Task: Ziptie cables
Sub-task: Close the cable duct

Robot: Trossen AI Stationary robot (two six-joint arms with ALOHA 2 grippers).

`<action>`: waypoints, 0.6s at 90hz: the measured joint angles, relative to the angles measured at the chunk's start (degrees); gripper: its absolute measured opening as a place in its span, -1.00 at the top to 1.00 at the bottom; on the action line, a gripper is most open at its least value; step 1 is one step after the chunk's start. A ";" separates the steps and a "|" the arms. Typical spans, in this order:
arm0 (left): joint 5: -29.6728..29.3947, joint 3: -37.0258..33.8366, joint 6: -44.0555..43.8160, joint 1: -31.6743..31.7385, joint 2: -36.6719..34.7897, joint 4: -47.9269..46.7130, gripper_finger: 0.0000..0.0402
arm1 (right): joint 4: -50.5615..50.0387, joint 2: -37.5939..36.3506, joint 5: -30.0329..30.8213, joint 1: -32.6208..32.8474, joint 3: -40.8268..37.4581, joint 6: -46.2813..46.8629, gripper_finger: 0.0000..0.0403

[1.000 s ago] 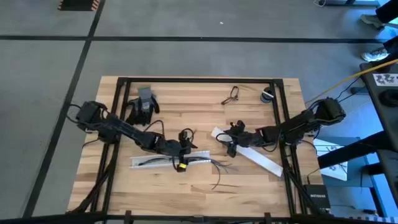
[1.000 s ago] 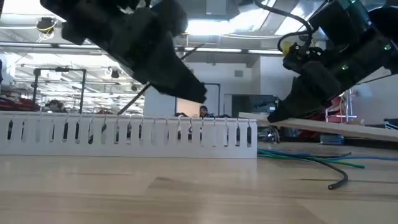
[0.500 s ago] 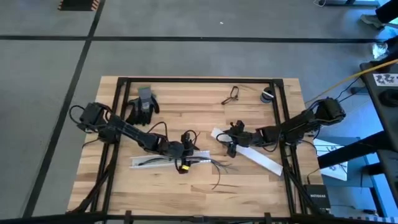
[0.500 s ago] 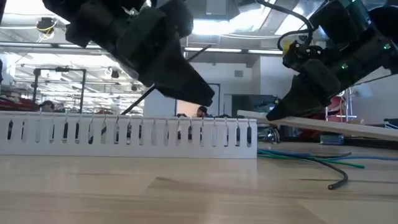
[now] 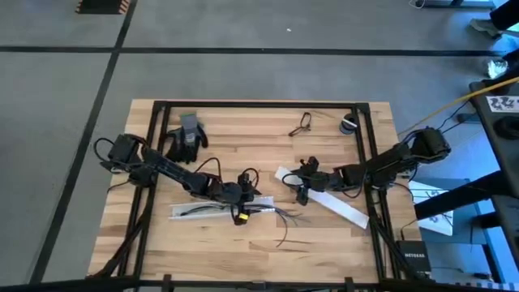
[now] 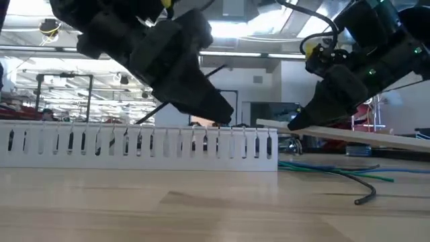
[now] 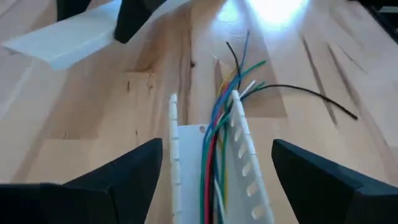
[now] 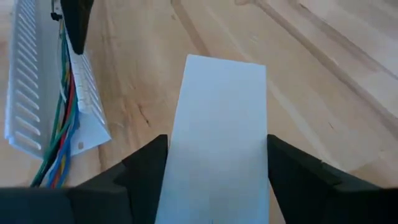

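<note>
While half-hidden, cables (image 7: 214,134) in slotted duct (image 7: 249,180)

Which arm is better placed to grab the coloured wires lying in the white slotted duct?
Probably left. The left tool hangs open straight over the thin coloured wires in the white slotted plastic duct. The right tool straddles a flat white cover strip.

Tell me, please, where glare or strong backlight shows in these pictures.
Left wrist view: a bright glare patch on the wooden table beyond the cables. Low view: ceiling lights behind leave both arms as dark silhouettes. High view: even light, no glare.
</note>
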 joint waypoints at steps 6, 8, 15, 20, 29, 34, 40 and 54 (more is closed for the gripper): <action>-1.33 -0.03 -0.62 0.15 1.09 -0.28 -0.44 | -0.02 0.00 0.08 0.00 0.00 -0.02 -0.14; -1.23 -0.03 -0.73 0.25 1.42 0.01 -0.44 | -0.02 0.00 0.11 0.00 0.00 -0.02 -0.14; 1.16 -0.03 -1.35 0.58 1.83 0.82 -0.44 | -0.03 0.00 0.09 0.00 0.00 -0.02 -0.14; 1.85 0.01 -1.55 0.58 1.93 1.41 -0.44 | -0.02 0.00 0.07 0.00 0.00 -0.12 -0.14; 1.96 -0.01 -1.69 0.47 2.88 2.72 -0.44 | 0.01 0.00 0.07 0.00 0.00 -0.13 -0.14; 2.10 -0.01 -1.95 0.47 3.83 4.64 -0.44 | 0.06 0.00 0.07 0.00 0.00 -0.13 -0.14; 2.02 -0.01 -2.12 0.49 5.56 8.29 -0.44 | 0.23 0.00 0.04 0.02 0.00 -0.23 -0.14; 1.96 0.58 -1.94 0.53 9.56 15.15 -0.44 | 0.07 0.00 0.08 0.02 0.00 -0.35 -0.14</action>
